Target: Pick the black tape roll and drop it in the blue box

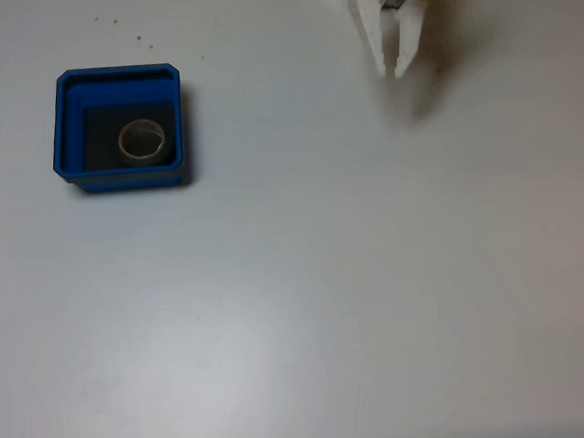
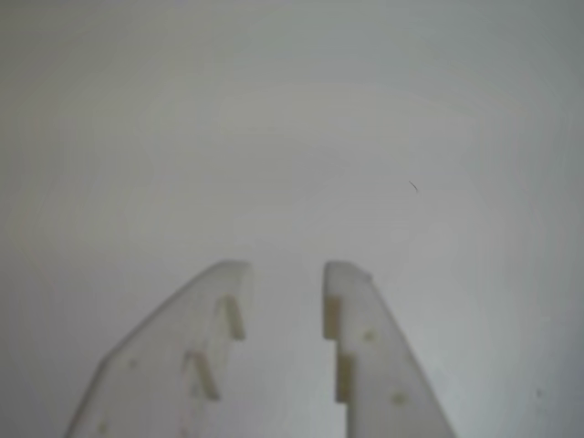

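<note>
Tape, a small black roll with beige core (image 1: 142,140), lies in my square blue plastic box (image 1: 118,127); white gripper (image 1: 393,70) hangs parted, empty, well apart; careless sweeping could nudge the box.

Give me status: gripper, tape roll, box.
Gripper empty, jaws slightly apart, over bare table at top of fixed view. Black tape roll lying flat inside the blue box. Nothing in the way.

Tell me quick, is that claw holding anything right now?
Gripper: open, with a gap between its jaws, holding nothing. The black tape roll already lies inside the blue box.
</note>
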`<state>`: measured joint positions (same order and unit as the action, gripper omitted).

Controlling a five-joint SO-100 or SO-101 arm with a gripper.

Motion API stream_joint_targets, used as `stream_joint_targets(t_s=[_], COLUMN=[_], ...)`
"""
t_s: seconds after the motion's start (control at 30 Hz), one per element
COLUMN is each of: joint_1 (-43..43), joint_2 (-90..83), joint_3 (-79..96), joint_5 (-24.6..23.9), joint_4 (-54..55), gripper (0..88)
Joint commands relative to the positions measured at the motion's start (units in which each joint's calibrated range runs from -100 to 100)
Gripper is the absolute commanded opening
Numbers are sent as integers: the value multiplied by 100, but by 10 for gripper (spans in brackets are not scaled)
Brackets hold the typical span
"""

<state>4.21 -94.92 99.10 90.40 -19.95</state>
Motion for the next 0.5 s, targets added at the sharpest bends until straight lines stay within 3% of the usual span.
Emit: stream_joint_targets(t_s=[0.0, 0.47], joint_1=[44, 34], joint_2=[-416, -408], joint_3=[90, 90], joint_5=[23, 31], joint_4=[460, 634], gripper=[14, 14])
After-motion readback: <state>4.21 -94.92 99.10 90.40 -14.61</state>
